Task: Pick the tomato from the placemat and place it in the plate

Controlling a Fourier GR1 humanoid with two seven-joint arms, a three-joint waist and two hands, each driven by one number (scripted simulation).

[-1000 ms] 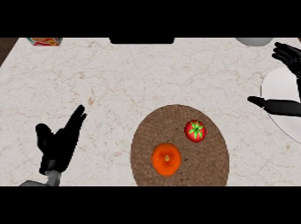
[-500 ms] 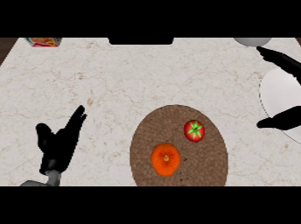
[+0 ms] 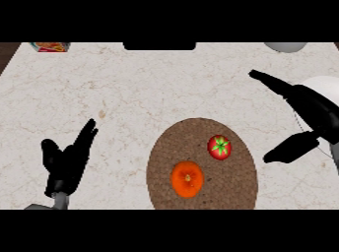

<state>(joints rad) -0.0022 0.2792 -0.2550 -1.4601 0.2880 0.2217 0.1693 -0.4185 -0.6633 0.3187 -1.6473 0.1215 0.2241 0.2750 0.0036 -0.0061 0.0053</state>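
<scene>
The tomato [image 3: 219, 146] sits on the round brown placemat [image 3: 234, 189], up near its right side. It is red w/ a green star-shaped top. Just below and to the left of it, also on the placemat, lies an orange fruit [image 3: 187, 178]. The two are near each other but not touching.

The right hand [image 3: 312, 112] is over the counter [image 3: 129, 88] at the right, spread wide open. Its fingers [image 3: 268, 81] point up and to the left, and its thumb [image 3: 290, 148] points down-left, close to the placemat's right edge. It holds nothing and is not touching the tomato. The tomato is to the left of the thumb, a bit apart.

The white plate [image 3: 335, 87] is at the far right edge, partly hidden behind the right hand.

The left hand [image 3: 67, 162] rests at the lower left, open, fingers straight and pointing up. It holds nothing and is well apart from the placemat.

At the top edge there is a grey bowl [image 3: 285, 47] on the right, a small red and yellow thing [image 3: 50, 47] on the left, can't tell what it is, and a dark block [image 3: 159, 46] in the middle.
</scene>
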